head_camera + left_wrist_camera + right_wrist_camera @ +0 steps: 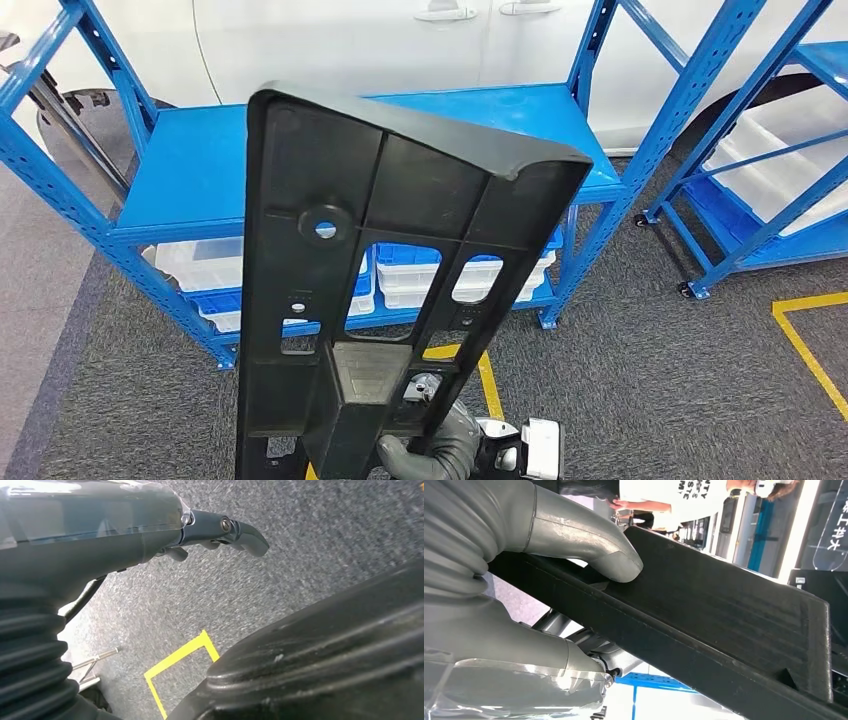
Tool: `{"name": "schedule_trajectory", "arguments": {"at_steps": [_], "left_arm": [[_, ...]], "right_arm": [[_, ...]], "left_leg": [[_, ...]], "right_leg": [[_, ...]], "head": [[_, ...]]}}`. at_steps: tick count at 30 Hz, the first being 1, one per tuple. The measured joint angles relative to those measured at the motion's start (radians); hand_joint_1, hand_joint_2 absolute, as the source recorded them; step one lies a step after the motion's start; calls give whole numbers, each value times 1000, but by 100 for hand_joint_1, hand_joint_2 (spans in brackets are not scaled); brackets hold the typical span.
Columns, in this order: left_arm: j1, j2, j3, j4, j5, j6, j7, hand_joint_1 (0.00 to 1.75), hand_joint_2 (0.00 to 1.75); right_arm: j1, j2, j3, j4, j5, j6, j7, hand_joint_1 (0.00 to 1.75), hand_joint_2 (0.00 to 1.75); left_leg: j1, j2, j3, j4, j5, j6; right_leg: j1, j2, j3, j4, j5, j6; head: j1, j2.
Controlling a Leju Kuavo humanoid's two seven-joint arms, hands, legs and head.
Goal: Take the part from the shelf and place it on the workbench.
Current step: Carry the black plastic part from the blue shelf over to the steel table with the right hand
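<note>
A long black moulded plastic part [380,290] with ribs, a round hole and several rectangular cut-outs is held upright and slightly tilted in front of the head camera, clear of the shelving. It is gripped near its lower end by the right hand [432,455], whose grey fingers are wrapped around the part's edge. In the right wrist view the right hand's thick grey thumb [589,542] is pressed flat on the part's black ribbed surface [724,630], with the remaining fingers closed beneath it.

The left hand [150,535] is seen in the left wrist view above grey speckled carpet [310,540]. Nothing is held in it, and its dark fingers [235,530] are extended and only slightly bent. A black ribbed surface [340,660] lies close beside it, not touched by the fingers.

Behind the part a blue steel shelf rack [200,160] is seen; white plastic bins [200,262] are stored on its lower level. A second blue rack [760,170] stands to the right. Yellow floor tape [805,340] is laid on the carpet. A person in a white printed shirt [664,500] is visible in the right wrist view.
</note>
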Motion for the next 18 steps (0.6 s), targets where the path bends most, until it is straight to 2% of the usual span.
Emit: {"name": "schedule_trajectory", "arguments": {"at_steps": [1,2,3,4,6,7,8,10,11,12,13,15,16,17,18], "left_arm": [[0,0,0,0,0,0,-1,0,175],[-1,0,0,0,0,0,-1,0,175],[-1,0,0,0,0,0,-1,0,175],[-2,0,0,0,1,0,-1,0,175],[-3,0,0,0,1,0,-1,0,175],[-4,0,0,0,1,0,-1,0,175],[-4,0,0,0,1,0,-1,0,175],[-4,1,0,0,2,0,-1,0,175],[-4,1,0,0,3,1,-2,0,175],[-4,2,0,0,3,1,-3,0,175],[-5,2,0,-1,4,2,-4,0,175],[-7,2,0,-2,4,3,-7,0,175],[-7,2,0,-2,4,4,-7,0,175],[-8,2,0,-2,4,4,-8,0,175],[-7,2,0,-2,5,4,-7,0,175]], "right_arm": [[1,0,-1,1,1,0,0,175,175],[2,-1,-2,2,2,0,-1,175,175],[2,-1,-3,3,2,0,-1,175,175],[2,-1,-3,4,3,0,-1,175,175],[1,-1,-4,3,3,1,-2,175,175],[1,-1,-4,3,3,1,-2,175,175],[1,0,-4,3,3,2,-3,175,175],[1,0,-5,4,3,4,-4,175,175],[1,0,-5,5,3,6,-4,175,175],[1,1,-5,7,2,8,-5,175,175],[1,1,-5,10,2,11,-6,175,175],[3,1,-5,16,1,15,-9,175,175],[4,1,-6,20,1,16,-11,175,175],[4,1,-6,24,1,17,-13,175,175],[5,1,-6,27,1,17,-15,175,175]], "left_leg": [[0,1,-13,1,9,-1],[0,1,-24,2,17,-4],[0,1,-35,3,25,-6],[0,1,-44,4,32,-9],[-1,-2,-55,7,45,-18],[-1,-3,-56,8,51,-24],[-1,-4,-57,7,57,-31],[-1,-6,-59,4,68,-43],[-1,-7,-66,12,59,-48],[-2,-8,-78,36,33,-52],[-2,-9,-96,82,-8,-54],[-2,-10,-137,215,-100,-58],[-1,-10,-149,271,-124,-60],[-1,-10,-144,296,-125,-60],[-1,-10,-120,280,-109,-60]], "right_leg": [[-3,0,-7,47,-18,4],[-5,-1,4,59,-14,6],[-8,-1,36,29,6,7],[-9,-2,86,-36,31,5],[-8,2,186,-185,55,-4],[-6,4,214,-230,58,-11],[-3,6,223,-249,56,-19],[-3,5,215,-253,70,-35],[-5,3,208,-255,79,-43],[-7,1,200,-259,90,-50],[-9,-1,190,-262,101,-55],[-5,-4,167,-260,120,-61],[-3,-4,155,-258,128,-61],[-2,-4,143,-255,135,-61],[-1,-4,132,-251,141,-59]], "head": [[0,0],[0,0],[0,0],[0,0],[0,0],[0,0],[0,0],[0,0],[0,0],[0,0],[0,0],[0,0],[0,0],[0,0],[0,0]]}}
